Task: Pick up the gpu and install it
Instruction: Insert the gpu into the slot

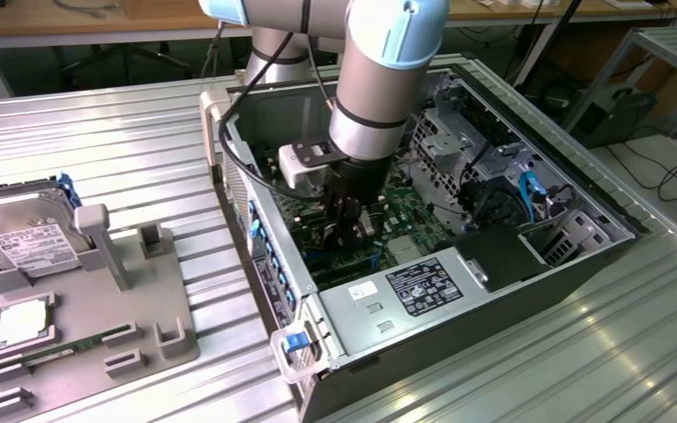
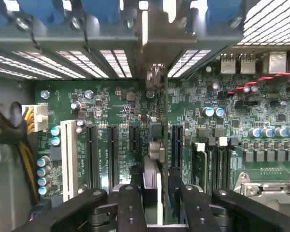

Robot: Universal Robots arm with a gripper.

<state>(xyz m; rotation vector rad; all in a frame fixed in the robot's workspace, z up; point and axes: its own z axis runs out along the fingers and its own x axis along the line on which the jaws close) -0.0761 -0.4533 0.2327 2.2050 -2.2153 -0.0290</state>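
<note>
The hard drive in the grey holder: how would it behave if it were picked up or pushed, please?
The hard drive looks like a rigid metal box, so probably stiff and heavy for its size. It leans tilted in the grey holder, so a push might tip it.

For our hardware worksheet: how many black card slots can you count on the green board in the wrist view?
4 black slots: two long beside the white slot, a short one next, one long beyond the upright card. Another may lie hidden under that card.
</note>
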